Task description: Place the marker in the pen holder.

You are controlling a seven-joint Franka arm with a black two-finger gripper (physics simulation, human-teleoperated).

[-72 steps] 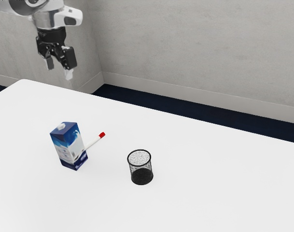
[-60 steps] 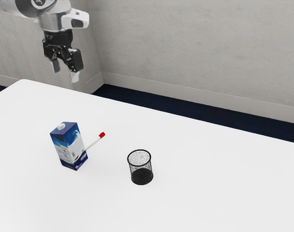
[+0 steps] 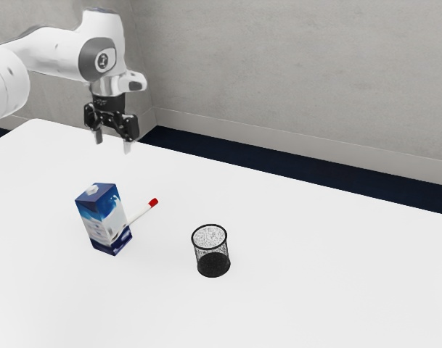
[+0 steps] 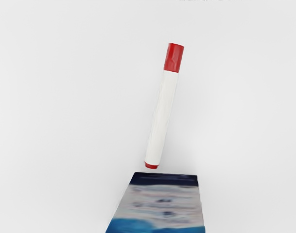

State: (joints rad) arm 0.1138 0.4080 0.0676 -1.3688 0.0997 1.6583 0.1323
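The white marker, with its red cap on and a red tip at its other end, lies flat on the counter. The round black mesh pen holder stands upright, apart from it, toward the exterior view's right.

Red-capped white marker, blue-white carton, black mesh holder

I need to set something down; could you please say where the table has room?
The white table is bare from the mesh pen holder to the exterior view's right edge, and between holder and far edge. The milk carton and red-capped marker crowd together.
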